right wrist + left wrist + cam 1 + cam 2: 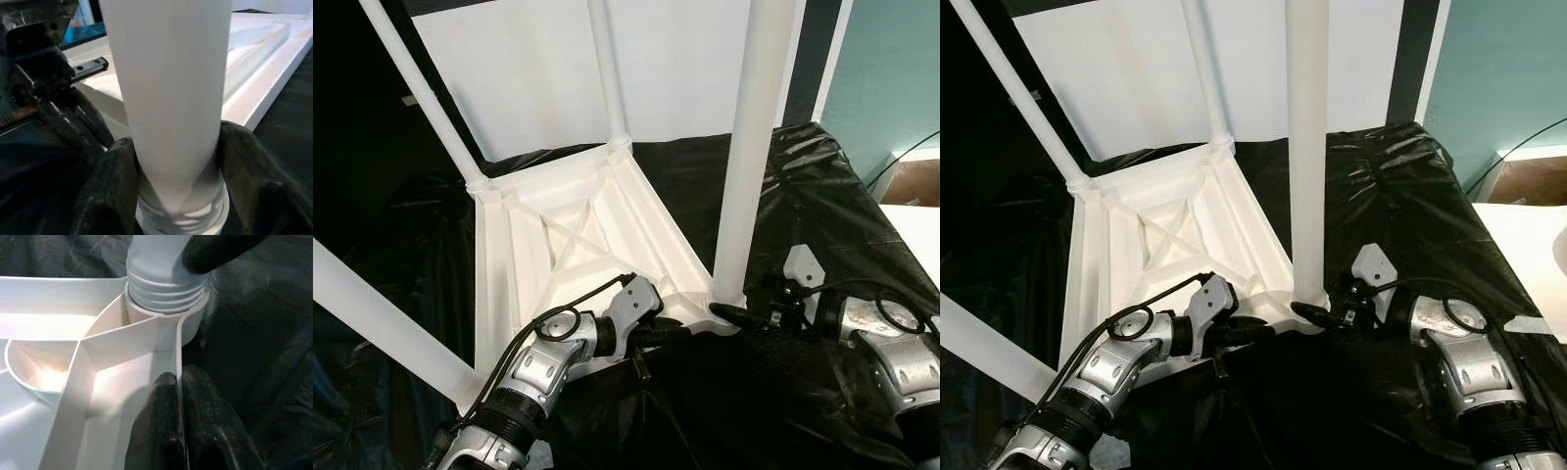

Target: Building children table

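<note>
A white children's table top lies upside down on black sheeting, its ribbed underside facing up. Legs rise from its corners. The near right leg stands upright in its corner socket, and its threads show above the socket. My right gripper is shut on that leg just above the socket, one finger on each side of the tube. My left gripper is shut on the table top's near rim beside the same corner.
Black plastic sheeting covers the work surface and the floor around it. A white panel stands behind the table top. A teal wall and a white surface lie to the right. The near left leg slants toward me.
</note>
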### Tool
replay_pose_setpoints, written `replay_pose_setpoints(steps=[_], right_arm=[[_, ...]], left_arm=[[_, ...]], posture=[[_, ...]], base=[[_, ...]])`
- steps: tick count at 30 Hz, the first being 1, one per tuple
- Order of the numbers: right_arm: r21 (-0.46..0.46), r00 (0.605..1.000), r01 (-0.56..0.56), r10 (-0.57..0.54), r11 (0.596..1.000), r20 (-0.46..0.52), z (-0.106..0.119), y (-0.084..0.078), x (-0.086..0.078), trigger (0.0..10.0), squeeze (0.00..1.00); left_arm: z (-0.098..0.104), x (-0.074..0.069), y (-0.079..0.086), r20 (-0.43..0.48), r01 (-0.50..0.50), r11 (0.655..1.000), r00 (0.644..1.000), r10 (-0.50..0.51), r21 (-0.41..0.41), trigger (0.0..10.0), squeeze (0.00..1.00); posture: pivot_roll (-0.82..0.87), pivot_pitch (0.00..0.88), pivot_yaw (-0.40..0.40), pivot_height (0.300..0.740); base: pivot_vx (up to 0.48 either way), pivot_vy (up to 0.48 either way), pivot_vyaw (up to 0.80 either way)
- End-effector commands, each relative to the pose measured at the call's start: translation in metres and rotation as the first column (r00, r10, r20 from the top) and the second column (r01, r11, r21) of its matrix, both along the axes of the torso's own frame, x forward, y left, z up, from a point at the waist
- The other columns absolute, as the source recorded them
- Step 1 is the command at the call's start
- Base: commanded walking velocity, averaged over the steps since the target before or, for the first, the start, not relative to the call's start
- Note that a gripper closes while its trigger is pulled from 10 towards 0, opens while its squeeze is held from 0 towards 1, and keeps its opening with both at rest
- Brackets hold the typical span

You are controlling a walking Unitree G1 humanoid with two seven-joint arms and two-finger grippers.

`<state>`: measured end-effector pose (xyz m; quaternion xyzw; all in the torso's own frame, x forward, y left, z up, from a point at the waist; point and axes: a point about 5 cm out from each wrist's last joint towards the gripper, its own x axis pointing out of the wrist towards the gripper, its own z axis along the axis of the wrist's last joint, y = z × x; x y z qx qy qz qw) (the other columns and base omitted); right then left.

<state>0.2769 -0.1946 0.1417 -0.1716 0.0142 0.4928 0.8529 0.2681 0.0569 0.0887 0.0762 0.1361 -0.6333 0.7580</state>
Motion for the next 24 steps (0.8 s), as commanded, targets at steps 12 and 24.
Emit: replay_pose_setpoints(steps=[12,24], right_arm=[[0.285,0.947,0.248,-0.293,0.926,0.130,-0.006,0.016,-0.012,0.0,0.00],[0.438,0.710,0.600,-0.698,0.670,0.093,-0.018,0.023,-0.040,0.0,0.00]], left_arm=[[-0.030,-0.019,0.008,-0.157,0.045,0.999,0.987,-0.040,0.027,10.0,0.00],[-0.031,-0.020,0.009,-0.167,0.042,0.999,0.985,-0.037,0.026,10.0,0.00]], posture=[[-0.06,0.000,0.110,0.740],[-0.06,0.000,0.109,0.740]], base=[[0.000,0.000,0.00],[0.000,0.000,0.00]])
